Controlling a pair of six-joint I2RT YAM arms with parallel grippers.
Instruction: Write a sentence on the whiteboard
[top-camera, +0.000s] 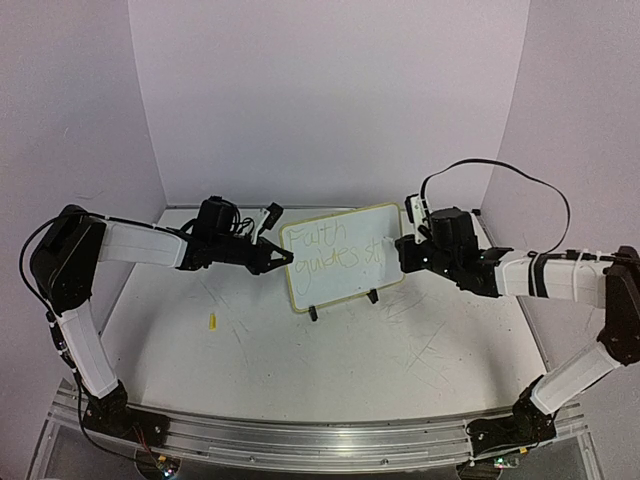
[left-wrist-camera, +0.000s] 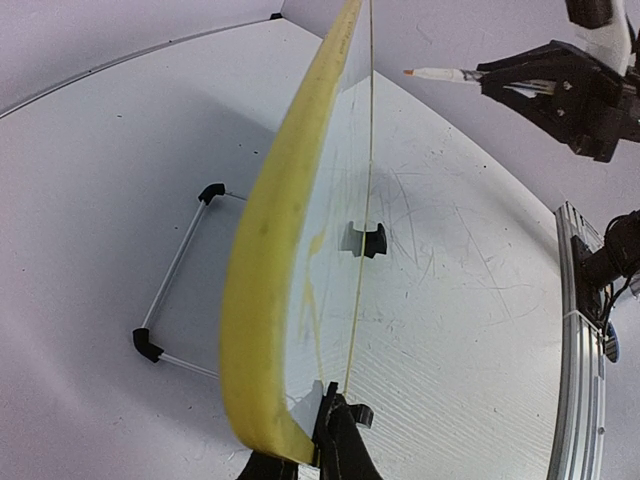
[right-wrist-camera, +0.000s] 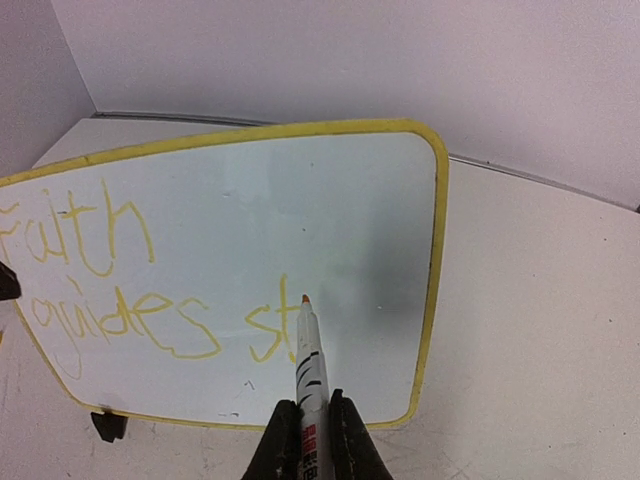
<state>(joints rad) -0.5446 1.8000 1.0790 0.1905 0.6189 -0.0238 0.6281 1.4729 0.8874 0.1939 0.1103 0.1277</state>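
Toward the back of the table (top-camera: 300, 370), the whiteboard (top-camera: 340, 258) stands propped. The left gripper (top-camera: 282, 258) pinches its left rim, and the right gripper (right-wrist-camera: 312, 415) clenches a marker (right-wrist-camera: 308, 345) tipped just past "st". Pressing too hard could rock the board back or slip it from the pinch, smearing the stroke. Only the left wrist view shows the wire stand (left-wrist-camera: 175, 270) behind it; the right wrist and top external views make the writing legible.

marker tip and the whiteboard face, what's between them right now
Nothing but a sliver of air: the left wrist view, edge-on to the whiteboard, shows the marker tip just clear of the writing face, held by the right gripper.
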